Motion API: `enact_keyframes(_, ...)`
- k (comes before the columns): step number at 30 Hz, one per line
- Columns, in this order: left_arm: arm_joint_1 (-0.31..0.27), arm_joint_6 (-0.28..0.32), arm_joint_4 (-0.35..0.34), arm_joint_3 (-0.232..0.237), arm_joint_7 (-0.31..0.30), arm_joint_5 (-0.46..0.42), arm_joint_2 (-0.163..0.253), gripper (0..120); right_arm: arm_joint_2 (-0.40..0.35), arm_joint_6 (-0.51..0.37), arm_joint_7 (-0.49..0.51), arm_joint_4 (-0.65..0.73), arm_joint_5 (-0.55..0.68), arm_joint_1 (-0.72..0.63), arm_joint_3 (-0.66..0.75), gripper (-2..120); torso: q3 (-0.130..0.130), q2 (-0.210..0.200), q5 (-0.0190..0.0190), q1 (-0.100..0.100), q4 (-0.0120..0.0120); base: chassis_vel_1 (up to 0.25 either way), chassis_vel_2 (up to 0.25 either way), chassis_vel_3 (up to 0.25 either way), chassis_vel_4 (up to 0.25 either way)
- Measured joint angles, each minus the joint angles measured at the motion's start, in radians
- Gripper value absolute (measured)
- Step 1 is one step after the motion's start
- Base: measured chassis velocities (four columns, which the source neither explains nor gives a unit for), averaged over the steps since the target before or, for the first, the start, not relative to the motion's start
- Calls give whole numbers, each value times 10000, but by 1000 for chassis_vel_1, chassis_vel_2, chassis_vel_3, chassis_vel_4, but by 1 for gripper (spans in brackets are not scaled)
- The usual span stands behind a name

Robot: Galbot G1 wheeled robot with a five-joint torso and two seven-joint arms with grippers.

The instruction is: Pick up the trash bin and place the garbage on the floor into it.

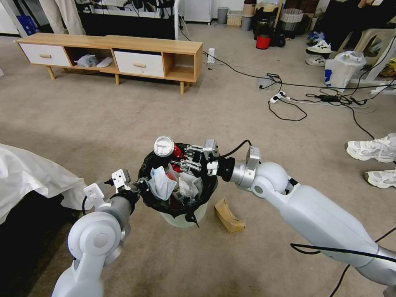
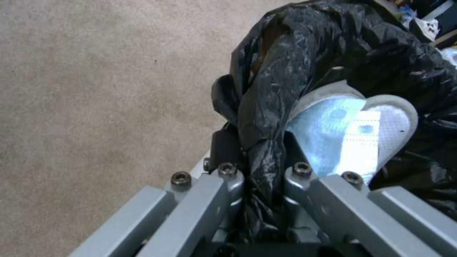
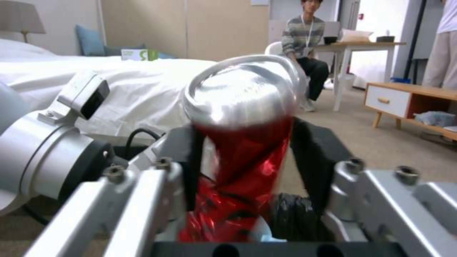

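Observation:
The trash bin (image 1: 183, 216), white with a black bag liner (image 2: 333, 53), stands just before me; whether it rests on the floor (image 1: 123, 123) I cannot tell. My left gripper (image 1: 139, 186) (image 2: 259, 159) is shut on the bin's near-left rim, pinching the liner. Inside lie a pale blue face mask (image 1: 161, 183) (image 2: 340, 137) and white tissues (image 1: 184, 186). My right gripper (image 1: 185, 159) (image 3: 242, 146) hovers over the bin's far rim, opening around an upright crushed red can (image 1: 166, 147) (image 3: 240, 117). A torn brown cardboard piece (image 1: 229, 215) lies on the carpet right of the bin.
A low wooden cabinet (image 1: 123, 53) stands at the back left. Cables (image 1: 288, 99) and a power strip run across the right floor near a white plastic bag (image 1: 342, 68). White sneakers (image 1: 371, 148) sit at the right edge. A white bedsheet (image 1: 29, 173) hangs on the left.

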Motion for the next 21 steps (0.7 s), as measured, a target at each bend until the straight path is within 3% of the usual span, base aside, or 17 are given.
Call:
enact_keyframes(1,0,-3,-1,9,0,20,-6,4,-47,27,12,20,-4,-94,68,55,0,0,0,0,0,0,0,0,0)
enact_keyframes(13,26,-12,-61,32,9,71,-44,4,-200,105,98,232,62,-443,327,97,0,0,0,0,0,0,0,0,0)
enact_keyframes(21,60,-18,-113,13,15,77,-18,4,-202,147,160,226,49,-583,442,100,0,0,0,0,0,0,0,0,0)
